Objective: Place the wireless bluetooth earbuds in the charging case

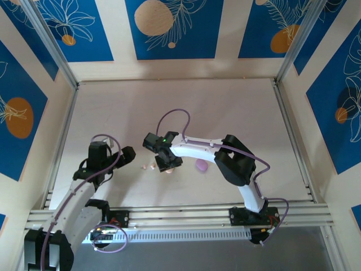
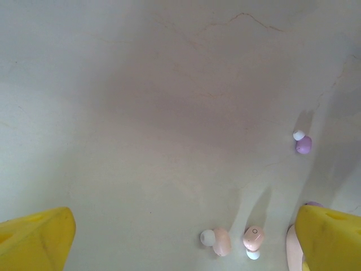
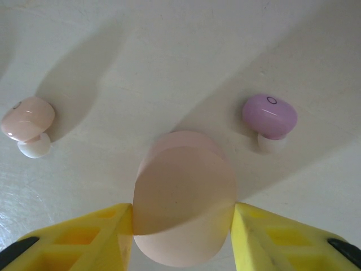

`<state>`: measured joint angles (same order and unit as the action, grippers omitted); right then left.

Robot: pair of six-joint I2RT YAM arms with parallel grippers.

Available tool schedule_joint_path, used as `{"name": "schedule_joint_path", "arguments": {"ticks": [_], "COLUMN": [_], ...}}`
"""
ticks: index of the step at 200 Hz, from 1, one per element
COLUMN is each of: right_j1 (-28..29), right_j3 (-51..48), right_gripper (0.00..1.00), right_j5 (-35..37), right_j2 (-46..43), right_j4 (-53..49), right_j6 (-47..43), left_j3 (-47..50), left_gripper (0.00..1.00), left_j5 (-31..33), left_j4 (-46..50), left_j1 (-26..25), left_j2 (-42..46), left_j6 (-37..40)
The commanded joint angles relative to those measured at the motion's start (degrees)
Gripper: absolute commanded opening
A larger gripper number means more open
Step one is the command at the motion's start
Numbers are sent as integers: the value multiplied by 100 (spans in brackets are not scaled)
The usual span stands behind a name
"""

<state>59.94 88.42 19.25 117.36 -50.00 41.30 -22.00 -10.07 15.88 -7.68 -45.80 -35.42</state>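
Note:
My right gripper [image 3: 183, 219] is part open around a pale pink oval charging case [image 3: 183, 192], with a yellow finger at each side; the case's lid is closed. A pink earbud [image 3: 28, 119] lies to its left and a purple earbud [image 3: 269, 116] to its right, both loose on the table. In the top view the right gripper [image 1: 165, 164] sits mid-table. My left gripper [image 2: 185, 228] hangs open over bare table, with two pink earbuds [image 2: 221, 241] [image 2: 254, 237] near its right finger [image 2: 330, 237] and a purple earbud [image 2: 303, 145] farther off.
A purple oval case [image 1: 201, 165] lies just right of the right gripper. The left gripper [image 1: 121, 158] is close to the right one, a little to its left. Aluminium rails [image 1: 180, 214] run along the near edge, and frame posts stand at the sides.

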Motion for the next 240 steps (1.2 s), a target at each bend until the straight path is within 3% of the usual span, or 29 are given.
{"name": "schedule_joint_path", "arguments": {"ticks": [1, 47, 97, 147, 240], "right_j1": [-3, -23, -22, -30, -28], "right_j3": [122, 122, 115, 70, -36], "right_gripper": [48, 50, 42, 53, 52], "right_j5": [-114, -150, -151, -148, -186], "right_j2": [154, 174, 128, -104, -171], "right_j4": [-89, -72, -73, -21, 50], "right_j6": [67, 59, 62, -34, -34], "left_j3": [16, 7, -5, -39, -41], "left_gripper": [100, 100, 100, 100, 100], "left_j5": [-117, -118, -136, -206, -215], "left_j4": [36, 62, 83, 135, 161], "left_j1": [-31, -30, -32, -30, -31], "left_j2": [71, 85, 110, 124, 177], "left_j6": [141, 160, 160, 168, 156]}}
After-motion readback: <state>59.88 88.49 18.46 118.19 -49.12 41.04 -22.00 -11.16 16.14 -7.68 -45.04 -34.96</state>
